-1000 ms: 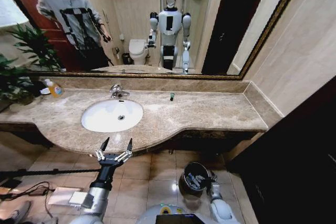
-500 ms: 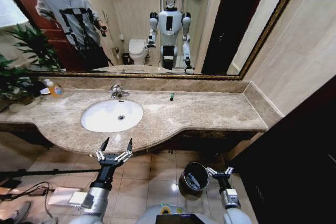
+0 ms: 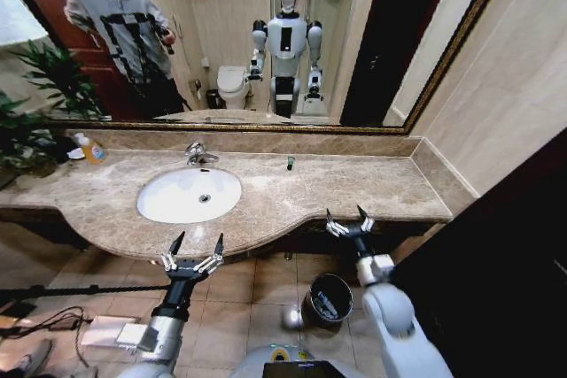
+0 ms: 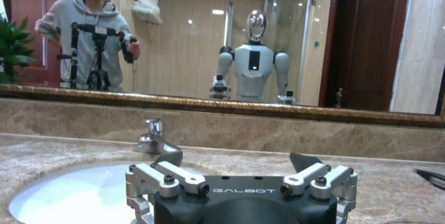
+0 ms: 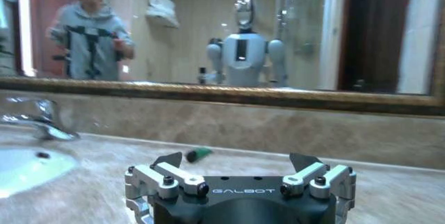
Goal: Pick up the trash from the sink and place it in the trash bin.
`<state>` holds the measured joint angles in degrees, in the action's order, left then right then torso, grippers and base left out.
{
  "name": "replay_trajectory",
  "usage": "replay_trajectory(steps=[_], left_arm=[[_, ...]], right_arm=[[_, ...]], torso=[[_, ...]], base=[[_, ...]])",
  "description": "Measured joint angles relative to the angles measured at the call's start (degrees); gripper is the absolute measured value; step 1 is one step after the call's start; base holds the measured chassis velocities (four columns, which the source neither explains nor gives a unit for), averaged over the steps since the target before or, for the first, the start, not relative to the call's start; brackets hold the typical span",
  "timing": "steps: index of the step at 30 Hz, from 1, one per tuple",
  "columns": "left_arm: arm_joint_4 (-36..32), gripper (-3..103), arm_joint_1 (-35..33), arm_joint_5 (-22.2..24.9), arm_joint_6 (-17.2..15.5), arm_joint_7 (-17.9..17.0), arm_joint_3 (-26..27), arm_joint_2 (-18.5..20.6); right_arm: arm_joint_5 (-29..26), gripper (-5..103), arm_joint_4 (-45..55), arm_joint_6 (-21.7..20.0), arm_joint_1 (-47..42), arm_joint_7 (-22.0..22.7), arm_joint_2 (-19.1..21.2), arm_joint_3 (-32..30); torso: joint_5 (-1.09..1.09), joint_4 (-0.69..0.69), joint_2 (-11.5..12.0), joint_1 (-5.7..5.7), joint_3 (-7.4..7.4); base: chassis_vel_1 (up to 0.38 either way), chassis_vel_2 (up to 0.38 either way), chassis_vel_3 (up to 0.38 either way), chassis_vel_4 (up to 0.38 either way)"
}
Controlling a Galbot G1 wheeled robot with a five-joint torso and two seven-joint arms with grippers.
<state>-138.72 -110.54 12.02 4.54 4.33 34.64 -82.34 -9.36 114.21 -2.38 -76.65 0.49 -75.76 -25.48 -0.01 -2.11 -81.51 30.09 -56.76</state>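
Near the counter's (image 3: pixel 372 192) back edge, right of the sink (image 3: pixel 189 195), a green-capped piece (image 3: pixel 290 163) is seen: judged light, rigid, best pinched across its body. Both the left gripper (image 3: pixel 196 249) and the right gripper (image 3: pixel 346 219) are held spread and empty at the front edge; white items lie inside the trash bin (image 3: pixel 329 298).

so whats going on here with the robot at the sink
Both arms are raised at the front edge of the beige marble counter. The left gripper is open before the white oval basin; the right gripper is open above the small black trash bin, which holds white items. A tiny green-capped piece lies on the counter.
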Motion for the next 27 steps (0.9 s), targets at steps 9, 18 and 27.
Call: replay_trajectory(steps=[9, 18, 27], left_arm=[[0.0, 100, 0.0, 0.0, 0.0, 0.0, 0.0, 0.0], [0.0, 100, 0.0, 0.0, 0.0, 0.0, 0.0, 0.0], [0.0, 100, 0.0, 0.0, 0.0, 0.0, 0.0, 0.0]], right_arm=[[-3.5, 100, -9.4, -6.4, 16.5, 6.2, 2.8, 11.0], [-5.0, 100, -18.6, -12.9, 29.3, 13.7, -2.0, 19.8], [-10.0, 100, -30.2, -14.0, 41.5, 21.1, -5.9, 26.9]], torso=[[0.01, 0.00, 0.0, 0.00, 0.00], [0.00, -0.01, 0.0, -0.01, 0.00], [-0.01, -0.01, 0.0, 0.00, 0.00]], base=[[0.000, 0.000, 0.000, 0.000], [0.000, 0.000, 0.000, 0.000], [0.000, 0.000, 0.000, 0.000]])
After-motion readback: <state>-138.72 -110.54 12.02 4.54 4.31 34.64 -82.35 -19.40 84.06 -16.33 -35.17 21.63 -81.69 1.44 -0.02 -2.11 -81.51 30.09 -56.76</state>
